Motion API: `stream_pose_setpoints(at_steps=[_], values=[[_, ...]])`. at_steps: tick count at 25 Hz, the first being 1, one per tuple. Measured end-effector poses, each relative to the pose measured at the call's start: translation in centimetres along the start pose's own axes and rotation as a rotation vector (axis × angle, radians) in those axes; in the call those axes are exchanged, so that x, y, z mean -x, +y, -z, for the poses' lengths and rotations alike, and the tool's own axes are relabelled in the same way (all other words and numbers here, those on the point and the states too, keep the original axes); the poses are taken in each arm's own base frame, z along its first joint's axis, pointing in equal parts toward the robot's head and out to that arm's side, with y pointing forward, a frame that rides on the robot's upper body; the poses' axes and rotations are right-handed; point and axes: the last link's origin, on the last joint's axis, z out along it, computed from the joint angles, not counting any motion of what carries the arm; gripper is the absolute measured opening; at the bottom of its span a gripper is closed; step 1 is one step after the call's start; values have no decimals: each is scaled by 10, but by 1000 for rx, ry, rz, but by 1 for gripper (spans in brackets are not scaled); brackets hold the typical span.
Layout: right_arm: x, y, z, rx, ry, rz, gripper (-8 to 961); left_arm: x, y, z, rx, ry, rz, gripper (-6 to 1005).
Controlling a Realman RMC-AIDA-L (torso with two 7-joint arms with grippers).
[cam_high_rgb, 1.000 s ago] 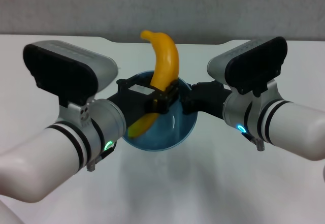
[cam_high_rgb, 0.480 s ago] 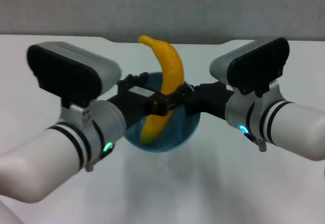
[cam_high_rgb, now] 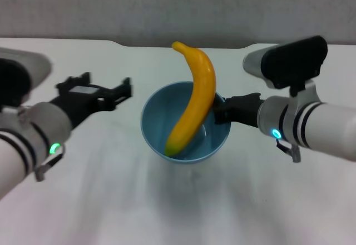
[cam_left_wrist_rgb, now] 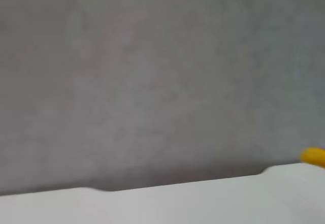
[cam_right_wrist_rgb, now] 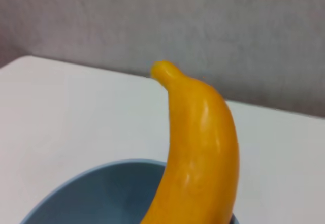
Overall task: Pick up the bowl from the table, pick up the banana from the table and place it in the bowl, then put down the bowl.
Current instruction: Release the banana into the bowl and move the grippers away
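A: Head view first. What room is there?
B: The table (cam_high_rgb: 111,211) lies bare ahead of the bowl (cam_high_rgb: 156,124); its far edge has a shallow notch. The left gripper (cam_high_rgb: 123,88) hangs left of the bowl, apart from it, fingers spread, holding nothing.
A: And the right gripper (cam_high_rgb: 218,109)?
B: At the bowl's right rim, closed on it. The banana (cam_high_rgb: 194,105) stands in the bowl, lower end on the bottom, top leaning over the rim.
A: Left wrist view?
B: Wall, table edge (cam_left_wrist_rgb: 177,203), a bit of banana (cam_left_wrist_rgb: 314,156).
A: Right wrist?
B: Banana (cam_right_wrist_rgb: 200,153) rising from the bowl (cam_right_wrist_rgb: 96,191).
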Motion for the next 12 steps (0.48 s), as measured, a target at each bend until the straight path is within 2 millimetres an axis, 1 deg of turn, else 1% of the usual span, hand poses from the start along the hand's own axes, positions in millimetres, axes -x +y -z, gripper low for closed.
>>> stream_pose_setpoints(at_steps=[4, 7, 12], values=[[6, -4, -5, 1, 75, -21, 132, 2, -15, 4, -45, -2, 19, 899], [10, -8, -7, -10, 110, -29, 134, 3, -19, 5, -58, -4, 25, 897], [19, -8, -12, -2, 154, -48, 137, 5, -23, 6, -68, -7, 31, 897]])
